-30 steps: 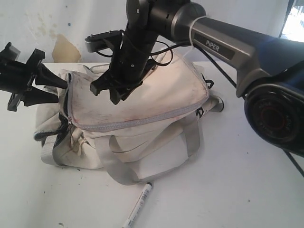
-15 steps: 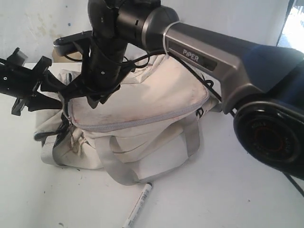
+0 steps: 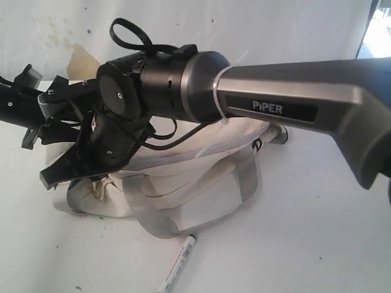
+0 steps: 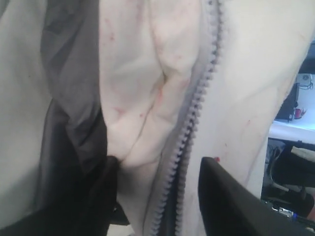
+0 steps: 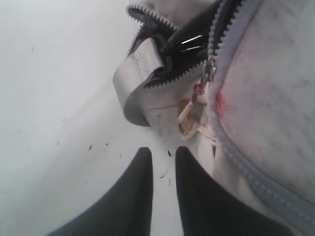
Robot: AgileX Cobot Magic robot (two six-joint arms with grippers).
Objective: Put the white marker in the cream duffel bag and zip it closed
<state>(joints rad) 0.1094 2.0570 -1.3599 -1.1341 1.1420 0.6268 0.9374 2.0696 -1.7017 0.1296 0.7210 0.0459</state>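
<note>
The cream duffel bag [image 3: 201, 183] lies on the white table, largely hidden behind my right arm. In front of it, near the table's front edge, lies the white marker [image 3: 177, 265], with nothing touching it. My right gripper [image 5: 162, 152] hangs low over the table at the bag's left end, its fingers a narrow gap apart and empty. The zipper pull [image 5: 208, 70] sits a short way beyond its tips. My left gripper [image 4: 157, 169] stands half open at the bag's top left corner, with cream fabric and the grey zipper [image 4: 197, 113] between its fingers.
A grey webbing strap [image 5: 140, 69] folds over the bag's end beside the part-open zip. The grey handle loop [image 3: 159, 223] droops onto the table in front of the bag. My right arm [image 3: 275, 104] spans the whole scene above the bag.
My right arm has swung left and down, carrying its gripper from above the bag's top to the bag's left end near the table. The left gripper has barely shifted.
</note>
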